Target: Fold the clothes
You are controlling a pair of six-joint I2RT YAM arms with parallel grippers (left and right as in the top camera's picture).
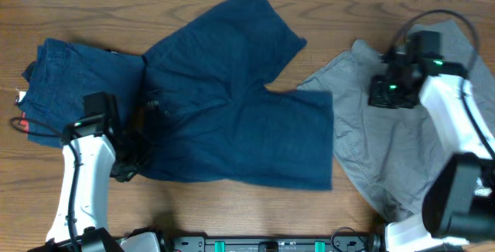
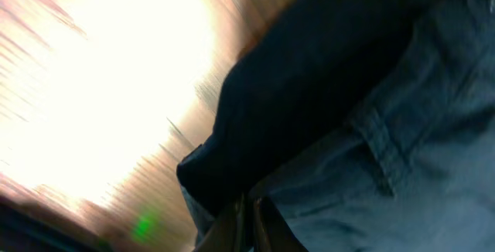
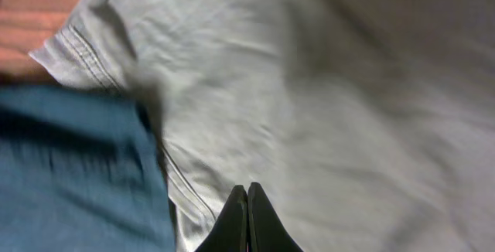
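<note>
From overhead, a pair of navy shorts (image 1: 232, 105) lies spread flat in the middle of the wooden desk (image 1: 232, 213). One leg reaches toward the far edge and the other points right. To its left, touching it, sits a folded dark-blue garment (image 1: 81, 74) with a red-and-white label (image 1: 22, 120) at its outer edge. To the right lies a pair of grey shorts (image 1: 387, 151), its edge just beside the navy leg. The left end effector (image 1: 128, 163) sits at the near left corner of the navy shorts, by the waistband. From this height its opening is hard to read. The right end effector (image 1: 387, 93) is over the far part of the grey shorts.

The left wrist view is blurred, and strong glare washes out the desk (image 2: 155, 182). The navy shorts (image 2: 402, 144) fill the right side, with a belt loop (image 2: 379, 148) visible and a darker fold of cloth above it. The left end effector (image 2: 249, 225) is narrow, its fingers almost together right at the cloth's edge. I cannot tell whether fabric is pinched between them.

In the right wrist view, the right end effector (image 3: 247, 206) has its fingertips pressed together with nothing between them, over the grey shorts (image 3: 348, 90). A stitched hem of the grey cloth runs down the left. The navy shorts (image 3: 69, 175) lie at lower left against the grey cloth, and bare desk (image 3: 39, 12) shows in the upper left corner.
</note>
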